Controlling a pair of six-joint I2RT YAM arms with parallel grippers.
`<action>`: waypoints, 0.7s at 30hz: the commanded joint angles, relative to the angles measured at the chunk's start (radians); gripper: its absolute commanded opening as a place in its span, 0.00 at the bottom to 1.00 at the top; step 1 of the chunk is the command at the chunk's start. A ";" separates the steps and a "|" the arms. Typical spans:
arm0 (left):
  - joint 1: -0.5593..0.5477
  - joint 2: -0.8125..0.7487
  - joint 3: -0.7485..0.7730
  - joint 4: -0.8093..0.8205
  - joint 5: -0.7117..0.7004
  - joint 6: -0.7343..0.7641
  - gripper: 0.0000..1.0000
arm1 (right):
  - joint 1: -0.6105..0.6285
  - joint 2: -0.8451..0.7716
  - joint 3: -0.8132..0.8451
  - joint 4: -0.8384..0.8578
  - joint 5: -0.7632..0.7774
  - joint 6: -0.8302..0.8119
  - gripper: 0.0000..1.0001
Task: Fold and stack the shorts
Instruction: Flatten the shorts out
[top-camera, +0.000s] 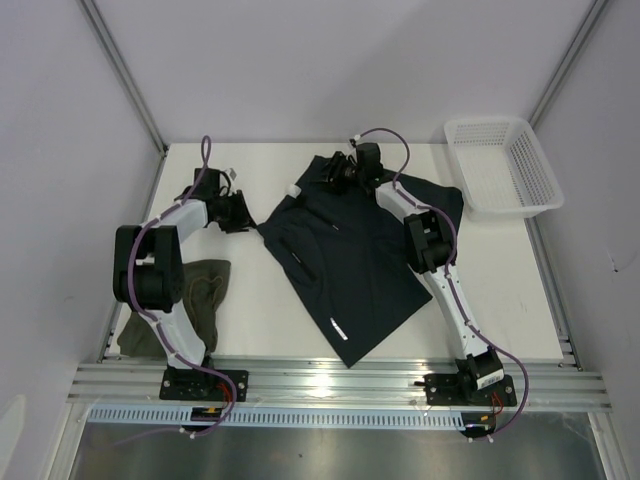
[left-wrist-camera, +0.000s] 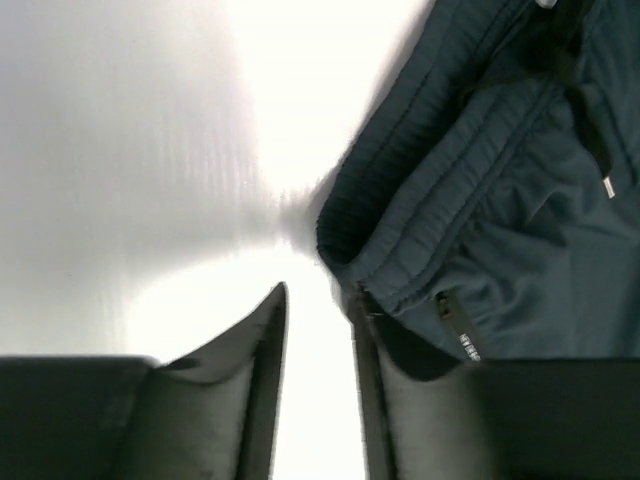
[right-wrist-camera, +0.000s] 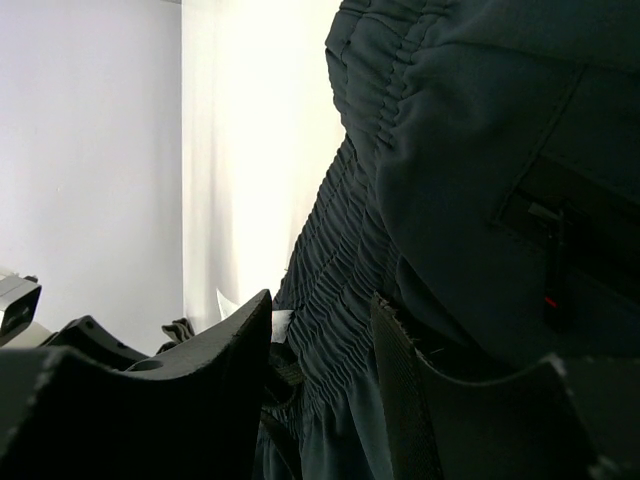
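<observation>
navy shorts (top-camera: 360, 270) spread on table (top-camera: 270, 320); right fingers (right-wrist-camera: 230, 345) part open over their waistband (right-wrist-camera: 335, 290); left fingers (left-wrist-camera: 250, 380) narrowly apart, empty

I work on a white table (top-camera: 262, 300) set inside a small booth. Plain pale walls close it in: a back wall (top-camera: 350, 60), a left wall (top-camera: 50, 150) and a right wall (top-camera: 612, 200), with slim metal posts (top-camera: 120, 70) slanting up from the back corners. A ribbed aluminium rail (top-camera: 340, 380) edges the near side, with a dull grey sheet (top-camera: 330, 450) below it. The light is bright and even, and the tabletop glares white in my left wrist view.
</observation>
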 joint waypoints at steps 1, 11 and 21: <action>0.009 -0.029 -0.010 -0.009 0.029 0.016 0.40 | -0.014 0.007 -0.023 -0.099 0.081 -0.053 0.48; 0.009 0.049 0.050 0.120 0.216 -0.017 0.56 | -0.012 0.002 -0.025 -0.102 0.065 -0.056 0.48; 0.009 0.143 0.115 0.132 0.249 -0.037 0.58 | -0.012 -0.002 -0.025 -0.099 0.050 -0.051 0.48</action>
